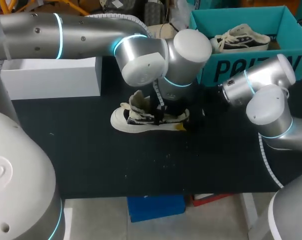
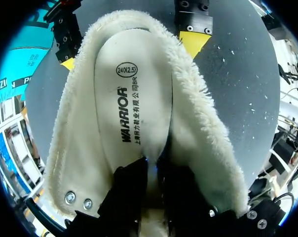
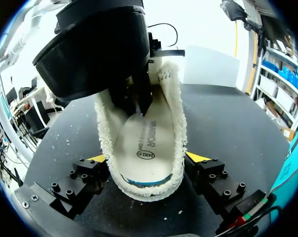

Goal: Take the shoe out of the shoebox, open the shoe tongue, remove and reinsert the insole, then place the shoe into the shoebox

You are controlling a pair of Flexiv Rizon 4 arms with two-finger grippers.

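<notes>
Black table [image 1: 91,155], dusted with white specks. The fleece-lined shoe [image 3: 177,113] is clamped at its heel by the right gripper [image 3: 147,158]. Ahead of it, the left gripper [image 2: 151,175] sits on the pale insole [image 2: 131,98]; its fingers are nearly closed.

The left arm [image 1: 66,35] reaches past the middle, wrist pointing straight down. The left gripper [image 2: 151,167] has its dark fingers [image 2: 127,195] pinched nearly together on the insole [image 2: 134,98] between them. The right arm [image 1: 263,87] lies low. The right gripper [image 3: 148,159] spreads its yellow-tipped fingers [image 3: 97,159] wide, clamping the shoe [image 3: 177,113] heel between them.
</notes>
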